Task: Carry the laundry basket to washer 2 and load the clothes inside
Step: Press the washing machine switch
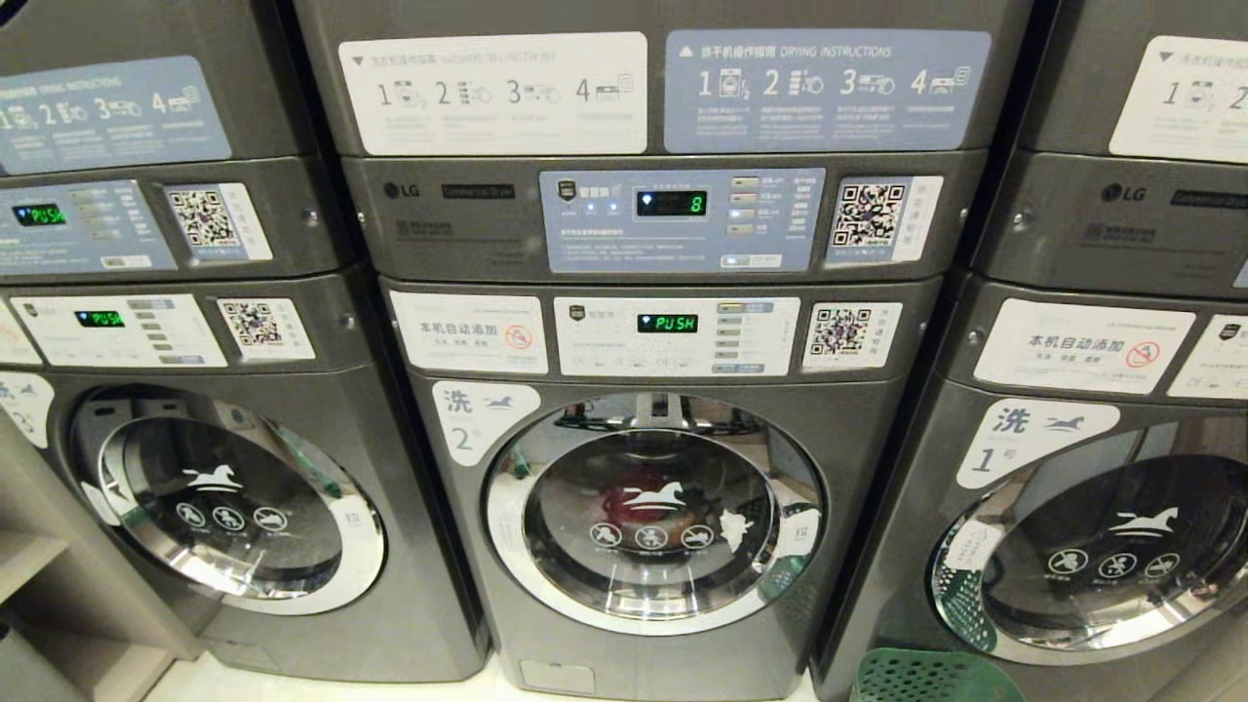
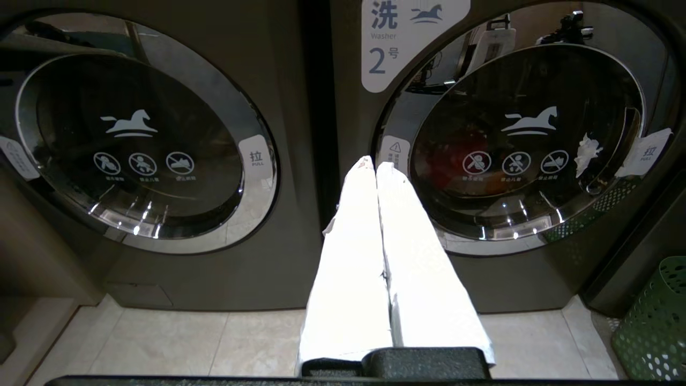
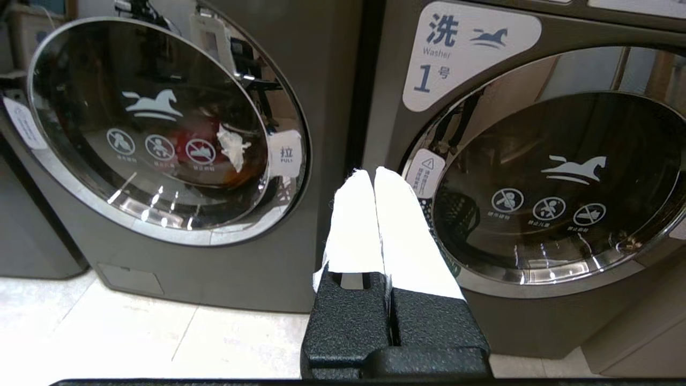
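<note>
The dark grey front-load washer 2 (image 1: 653, 507), with its chrome-ringed glass door closed, stands straight ahead; red and orange clothes (image 2: 455, 155) show dimly behind the glass. The dark green perforated plastic laundry basket (image 1: 931, 676) sits on the floor to the right, before washer 1 (image 3: 541, 177) — nearer the right hand (image 3: 374, 174). Both the right and the left hand (image 2: 375, 165) have fingers pressed together, holding nothing — each well apart from the door.
</note>
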Controlling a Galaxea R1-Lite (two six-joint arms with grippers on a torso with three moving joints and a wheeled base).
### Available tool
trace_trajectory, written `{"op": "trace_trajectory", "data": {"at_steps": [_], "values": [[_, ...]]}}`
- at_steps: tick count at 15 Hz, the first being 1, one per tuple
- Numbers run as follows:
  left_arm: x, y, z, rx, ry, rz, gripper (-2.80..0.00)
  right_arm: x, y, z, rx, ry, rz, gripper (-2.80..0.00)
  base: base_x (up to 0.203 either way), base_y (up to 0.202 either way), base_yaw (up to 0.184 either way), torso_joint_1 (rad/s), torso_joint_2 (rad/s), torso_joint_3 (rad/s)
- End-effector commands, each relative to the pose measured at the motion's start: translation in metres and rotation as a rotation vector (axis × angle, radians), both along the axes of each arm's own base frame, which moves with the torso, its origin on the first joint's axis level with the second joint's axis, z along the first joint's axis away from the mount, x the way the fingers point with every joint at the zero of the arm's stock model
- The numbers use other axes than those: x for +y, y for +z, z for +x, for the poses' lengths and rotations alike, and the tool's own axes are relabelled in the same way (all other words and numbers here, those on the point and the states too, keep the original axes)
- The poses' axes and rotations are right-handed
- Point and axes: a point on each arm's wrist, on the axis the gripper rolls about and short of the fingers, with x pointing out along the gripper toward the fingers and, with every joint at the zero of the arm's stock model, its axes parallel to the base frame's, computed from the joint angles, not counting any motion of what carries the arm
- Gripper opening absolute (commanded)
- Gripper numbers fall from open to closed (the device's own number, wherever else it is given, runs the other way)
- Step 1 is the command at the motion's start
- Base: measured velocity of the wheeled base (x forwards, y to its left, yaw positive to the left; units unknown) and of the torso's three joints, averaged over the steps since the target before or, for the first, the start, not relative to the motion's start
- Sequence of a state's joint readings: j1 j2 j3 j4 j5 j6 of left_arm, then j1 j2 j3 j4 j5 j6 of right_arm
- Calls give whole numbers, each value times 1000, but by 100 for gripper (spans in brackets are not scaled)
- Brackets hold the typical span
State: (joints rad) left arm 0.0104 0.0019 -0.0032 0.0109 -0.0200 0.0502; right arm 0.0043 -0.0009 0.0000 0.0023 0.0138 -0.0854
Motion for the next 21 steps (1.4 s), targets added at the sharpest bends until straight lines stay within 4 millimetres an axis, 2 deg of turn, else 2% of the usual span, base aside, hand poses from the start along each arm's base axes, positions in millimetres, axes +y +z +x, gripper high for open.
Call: {"op": "trace_trajectory", "data": {"at_steps": [1, 4, 5, 7, 8, 9, 11, 13, 15, 16, 17, 19, 20, 21], "values": [[0, 0, 0, 1, 0, 0, -280, 0, 0, 0, 2, -1, 4, -280, 0, 0, 0, 96, -234, -130], [0, 0, 0, 1, -3, 10, -280, 0, 3, -1, -8, -1, -66, -280, 0, 0, 0, 37, -81, -51], [0, 0, 0, 1, -3, 10, -280, 0, 16, -4, -45, -2, -86, -280, 0, 0, 0, 0, 0, 0], [0, 0, 0, 1, -3, 13, -280, 0, 65, -11, -108, 9, -99, -280, 0, 0, 0, 0, 0, 0], [0, 0, 0, 1, -4, 16, -280, 1, 94, -6, -103, 24, -103, -280, 0, 0, 0, 0, 0, 0], [0, 0, 0, 1, -4, 26, -280, 1, 122, 7, -71, 52, -111, -280, 0, 0, 0, 0, 0, 0], [0, 0, 0, 1, 0, 13, -280, 4, 172, 62, 52, 159, -147, -280, 0, 0, 0, 0, 0, 0], [0, 0, 0, 0, 0, 5, -280, 11, 193, 128, 160, 312, -182, -280, 0, 0, 0, 0, 0, 0], [0, 0, 0, 1, 0, 5, -280, 36, 189, 196, 232, 480, -216, -280, 0, 0, 0, 0, 0, 0], [0, 0, 0, 1, 0, 5, -280, 61, 181, 226, 248, 573, -243, -280, 0, 0, 0, 0, 0, 0], [0, 0, 0, 1, 0, 5, -280, 91, 171, 246, 251, 657, -271, -280, 0, 0, 0, 0, 0, 0], [0, 0, 0, 1, 0, 5, -280, 157, 148, 265, 232, 783, -327, -280, 0, 0, 0, 0, 0, 0], [0, 0, 0, 0, -1, 5, -280, 178, 139, 271, 215, 787, -346, -280, 0, 0, 0, 0, 0, 0], [0, 0, 0, 1, 0, 3, -280, 191, 134, 278, 196, 765, -354, -280, 0, 0, 0, 0, 0, 0]]}}
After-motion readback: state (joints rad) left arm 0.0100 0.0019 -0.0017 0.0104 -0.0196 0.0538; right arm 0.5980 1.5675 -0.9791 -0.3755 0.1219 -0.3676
